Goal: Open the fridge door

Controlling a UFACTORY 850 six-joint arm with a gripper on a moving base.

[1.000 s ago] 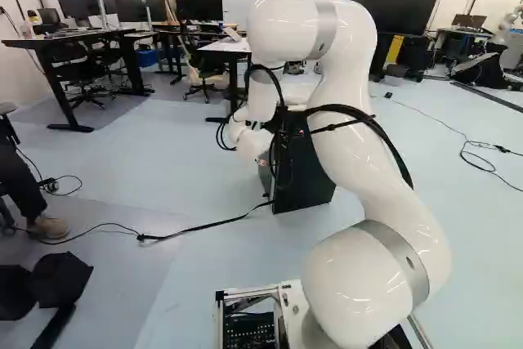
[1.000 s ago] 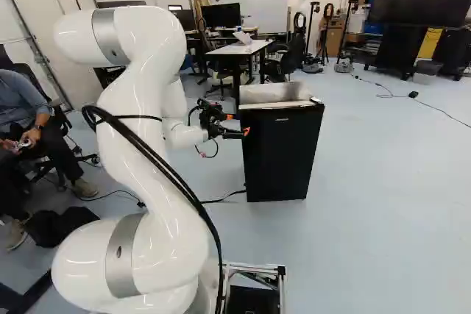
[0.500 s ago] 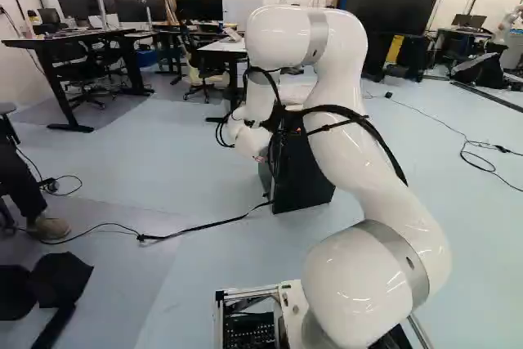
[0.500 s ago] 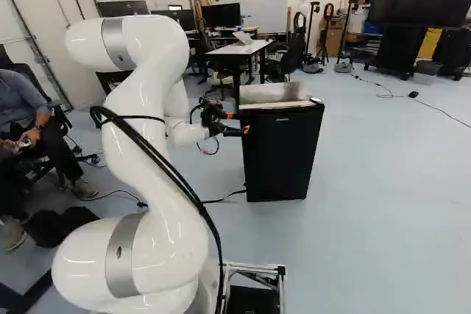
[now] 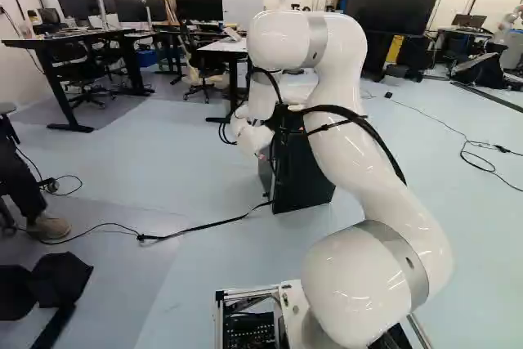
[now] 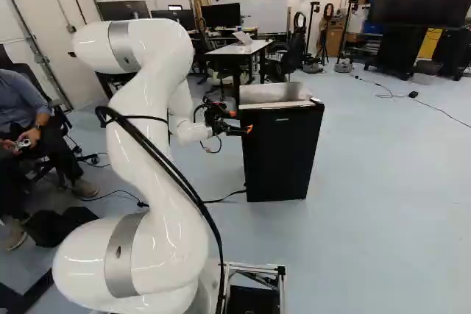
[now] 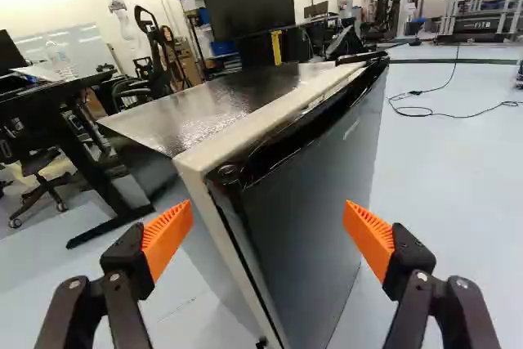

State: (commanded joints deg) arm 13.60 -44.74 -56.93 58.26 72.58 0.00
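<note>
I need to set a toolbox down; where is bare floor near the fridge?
In the right base view, bare floor runs right of the fridge, up to the thin cord beyond. Crowded: left of the fridge, with gripper, arm and black cable.

The gripper [image 6: 241, 123] is being held with orange pads [image 7: 167, 236] spread apart; behind it, the white arm [image 6: 141, 108] is being held bent.

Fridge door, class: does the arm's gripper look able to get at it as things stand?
Probably yes: the gripper is open and faces the near edge of the fridge door, with nothing visible in the way. The door looks shut, though, so hooking its edge may be easier than gripping it.
</note>
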